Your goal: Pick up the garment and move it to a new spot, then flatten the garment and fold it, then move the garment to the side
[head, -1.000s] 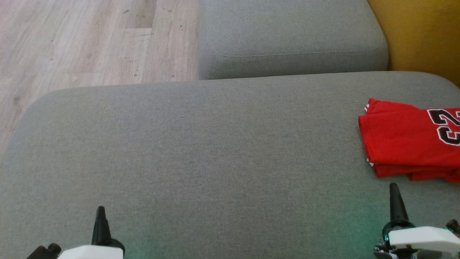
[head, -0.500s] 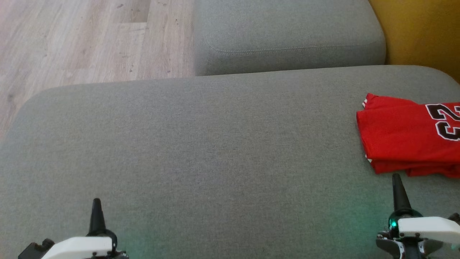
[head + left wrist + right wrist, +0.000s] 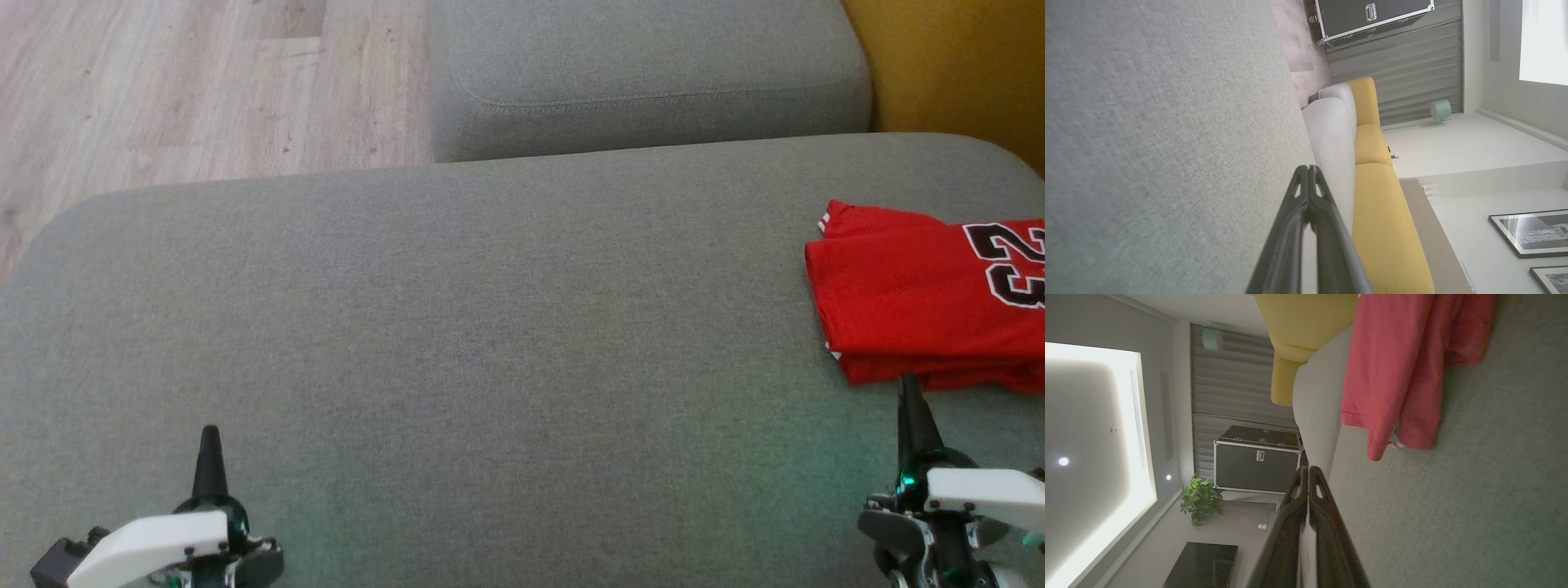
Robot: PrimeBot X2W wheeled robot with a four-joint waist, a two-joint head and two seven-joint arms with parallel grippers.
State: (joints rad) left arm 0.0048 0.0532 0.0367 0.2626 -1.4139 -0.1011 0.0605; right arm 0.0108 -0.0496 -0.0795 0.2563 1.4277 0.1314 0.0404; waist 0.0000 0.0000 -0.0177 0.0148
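Note:
The garment is a red jersey with black numbers, folded and lying at the right edge of the grey sofa cushion. In the right wrist view the garment lies ahead of the fingers. My right gripper is shut and empty, its tip just short of the jersey's near edge. My left gripper is shut and empty too, low over the cushion at the lower left, far from the jersey. The left gripper and right gripper fingertips meet in their wrist views.
A second grey cushion lies beyond the first one. Wooden floor is at the upper left and a yellow sofa part at the upper right. A dark flight case and a plant stand in the room.
The head camera has tilted, so the whole scene sits higher in view. Both grippers reach a little further forward; the right tip now nearly meets the jersey's edge.

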